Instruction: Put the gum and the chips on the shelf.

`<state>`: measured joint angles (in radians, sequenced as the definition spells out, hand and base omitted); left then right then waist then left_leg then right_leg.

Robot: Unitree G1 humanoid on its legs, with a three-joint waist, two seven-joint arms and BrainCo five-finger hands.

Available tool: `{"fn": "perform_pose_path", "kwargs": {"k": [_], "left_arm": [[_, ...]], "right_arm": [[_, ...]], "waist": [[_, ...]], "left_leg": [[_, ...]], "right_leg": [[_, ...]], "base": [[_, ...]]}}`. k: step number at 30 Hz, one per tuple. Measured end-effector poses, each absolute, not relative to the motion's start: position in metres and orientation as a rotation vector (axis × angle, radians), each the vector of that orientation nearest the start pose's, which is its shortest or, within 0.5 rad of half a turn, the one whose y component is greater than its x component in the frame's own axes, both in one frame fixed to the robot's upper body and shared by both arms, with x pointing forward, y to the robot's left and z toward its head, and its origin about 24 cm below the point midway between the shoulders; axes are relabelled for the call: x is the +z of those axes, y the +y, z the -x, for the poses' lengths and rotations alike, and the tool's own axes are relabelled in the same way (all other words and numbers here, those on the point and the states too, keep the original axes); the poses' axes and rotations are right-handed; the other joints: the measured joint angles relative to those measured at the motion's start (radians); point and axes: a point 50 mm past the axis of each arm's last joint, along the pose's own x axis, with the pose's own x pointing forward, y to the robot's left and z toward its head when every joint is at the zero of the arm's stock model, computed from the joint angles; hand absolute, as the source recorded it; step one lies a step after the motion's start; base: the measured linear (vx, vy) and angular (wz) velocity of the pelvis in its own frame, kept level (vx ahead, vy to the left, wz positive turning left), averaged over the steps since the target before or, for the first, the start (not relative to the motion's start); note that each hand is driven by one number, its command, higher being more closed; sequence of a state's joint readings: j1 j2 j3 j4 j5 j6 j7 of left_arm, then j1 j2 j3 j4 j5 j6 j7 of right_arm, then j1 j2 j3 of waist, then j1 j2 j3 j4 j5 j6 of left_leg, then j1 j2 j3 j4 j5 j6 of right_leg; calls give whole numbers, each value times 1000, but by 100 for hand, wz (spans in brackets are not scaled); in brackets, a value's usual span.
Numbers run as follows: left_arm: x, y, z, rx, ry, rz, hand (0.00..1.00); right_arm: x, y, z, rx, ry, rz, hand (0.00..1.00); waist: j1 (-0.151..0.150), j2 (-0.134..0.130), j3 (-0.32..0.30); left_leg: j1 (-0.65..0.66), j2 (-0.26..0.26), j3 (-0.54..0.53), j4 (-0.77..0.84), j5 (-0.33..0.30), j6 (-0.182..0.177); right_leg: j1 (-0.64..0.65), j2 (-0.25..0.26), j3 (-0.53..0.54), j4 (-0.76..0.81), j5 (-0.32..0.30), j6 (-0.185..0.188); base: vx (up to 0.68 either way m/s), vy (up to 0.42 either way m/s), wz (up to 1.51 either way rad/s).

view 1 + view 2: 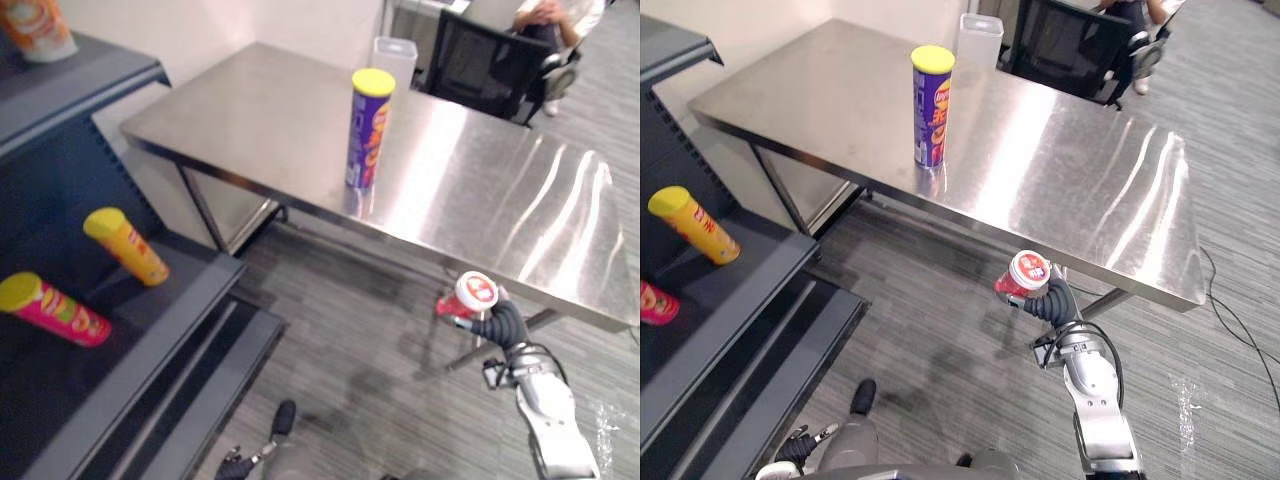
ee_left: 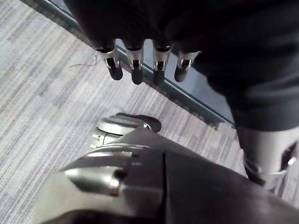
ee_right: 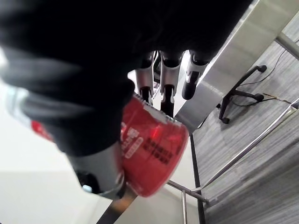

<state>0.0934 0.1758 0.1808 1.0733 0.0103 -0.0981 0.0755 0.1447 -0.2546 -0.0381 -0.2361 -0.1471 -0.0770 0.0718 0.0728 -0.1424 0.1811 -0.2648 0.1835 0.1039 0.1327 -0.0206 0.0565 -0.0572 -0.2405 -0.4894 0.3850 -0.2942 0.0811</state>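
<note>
the right hand (image 1: 1052,303) has its fingers and thumb curled round the gum tub (image 1: 1025,275), a red tub with a white lid turned up toward the head camera. in the right wrist view the fingers (image 3: 167,88) lie along the tub's red side and the thumb presses it from the other side. hand and tub hang over the grey floor (image 1: 340,330), just off the near edge of the steel table (image 1: 480,190), at about 4 o'clock in the head views. the tub touches neither the table nor the shelf.

the chips can (image 1: 368,130), purple with a yellow lid, stands upright on the table at about 12 o'clock, well apart from the tub and at about 11 o'clock from it. no hand touches it.

the dark shelf (image 1: 180,300) takes up the 9 o'clock side. a yellow can (image 1: 127,246) and a pink can (image 1: 55,309) stand on its lower board, both with yellow lids, and an orange container (image 1: 38,28) stands on the board above.

the left hand (image 2: 135,70) hangs low at about 7 o'clock over the floor, its fingers straight and side by side, holding nothing.

a clear container (image 1: 394,60) stands at the table's far edge, with a black chair (image 1: 480,65) and a seated person (image 1: 555,20) beyond it at about 1 o'clock.
</note>
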Motion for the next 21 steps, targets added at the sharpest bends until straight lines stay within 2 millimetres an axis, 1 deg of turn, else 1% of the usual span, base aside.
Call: {"fn": "perform_pose_path", "kwargs": {"k": [1, 2, 3, 4, 5, 6, 7, 8, 9, 10, 12, 13, 15, 17, 20, 21], "left_arm": [[-151, 245, -90, 334, 1041, -110, 0], [-152, 244, -86, 331, 1051, -107, 0], [-152, 240, -89, 301, 1040, -119, 0], [-149, 241, -95, 274, 1008, -139, 0], [-144, 246, -105, 279, 967, -145, 0], [-144, 244, -108, 280, 969, -132, 0], [-146, 246, -105, 280, 986, -129, 0], [-148, 245, -101, 281, 1007, -123, 0], [-149, 244, -99, 280, 1013, -119, 0], [-150, 243, -98, 279, 1018, -115, 0], [-151, 242, -94, 281, 1033, -110, 0], [-152, 242, -92, 282, 1041, -109, 0], [-155, 244, -79, 297, 1076, -104, 0], [-158, 243, -69, 304, 1115, -97, 0], [-159, 240, -67, 301, 1133, -86, 0], [-160, 238, -67, 298, 1132, -82, 0]], "right_arm": [[81, -198, -226, 52, -163, 435, 100], [81, -199, -226, 53, -163, 441, 100], [79, -201, -225, 45, -152, 440, 100], [76, -203, -223, 40, -130, 442, 100], [73, -208, -218, 17, -112, 436, 100], [73, -213, -218, -3, -110, 440, 100], [71, -218, -216, -37, -93, 425, 100], [67, -227, -210, -74, -66, 424, 100], [65, -231, -207, -92, -49, 428, 100], [61, -239, -200, -130, -12, 431, 100], [57, -246, -193, -162, 13, 431, 100], [57, -246, -193, -164, 13, 430, 100], [56, -242, -194, -161, 8, 410, 100], [53, -239, -193, -167, 13, 390, 100], [52, -239, -192, -167, 19, 390, 100], [52, -237, -193, -160, 19, 391, 100]], "waist": [[-1, 18, -1], [-2, 29, -4], [-27, 51, -2], [-42, 53, -1], [-69, 36, -10], [-65, 44, -6], [-71, 53, -2], [-89, 69, -5], [-98, 79, -6], [-101, 84, -6], [-100, 90, -8], [-100, 94, -11], [-91, 114, -16], [-90, 118, -17], [-90, 118, -17], [-90, 119, -17]], "left_leg": [[-51, 18, 74, 181, 0, 2], [-57, 25, 107, 247, 4, 18], [-74, 24, 176, 242, 34, 25], [-77, 4, 185, 173, 99, 50], [-62, -33, 171, 42, 165, 42], [-69, -10, 242, 113, 97, 44], [-60, 42, 361, 258, -3, 22], [-33, 67, 441, 303, -28, 13], [-28, 66, 467, 294, -17, 11], [-28, 38, 520, 269, 12, 31], [-29, -12, 543, 211, 64, 48], [-29, -23, 543, 193, 70, 47], [-30, -53, 541, 129, 74, 42], [-27, -77, 536, 80, 78, 36], [-22, -106, 501, 14, 80, 32], [-9, -119, 474, -29, 83, 29]], "right_leg": [[-21, -11, -3, 21, -2, -4], [-28, -7, -5, 35, -2, -4], [-40, -1, -20, 61, -8, -18], [-66, -1, -23, 58, -14, -71], [-66, 6, -36, -56, 14, -70], [-60, -1, -86, -69, 40, -32], [-60, -8, -124, -63, 41, -32], [-55, -27, -182, -36, 41, -32], [-52, -38, -215, -23, 41, -32], [-43, -66, -267, -3, 40, -33], [-3, -96, -360, -2, 39, -33], [5, -103, -378, -4, 39, -33], [30, -105, -448, -9, 39, -32], [48, -105, -486, -8, 36, -27], [50, -102, -503, -10, 31, -19], [49, -93, -500, -19, 32, -17]], "base": [[21, -1, 28], [21, -63, 51], [-23, -65, 78], [-108, -81, 136], [-133, -45, 114], [-107, -68, 111], [-20, -63, 105], [5, -42, 114], [20, 17, 145], [23, 75, 140], [13, 94, 149], [0, 119, 121], [-15, 129, 97], [-46, 102, 76], [-60, 85, 42], [-63, 72, 10]]}}
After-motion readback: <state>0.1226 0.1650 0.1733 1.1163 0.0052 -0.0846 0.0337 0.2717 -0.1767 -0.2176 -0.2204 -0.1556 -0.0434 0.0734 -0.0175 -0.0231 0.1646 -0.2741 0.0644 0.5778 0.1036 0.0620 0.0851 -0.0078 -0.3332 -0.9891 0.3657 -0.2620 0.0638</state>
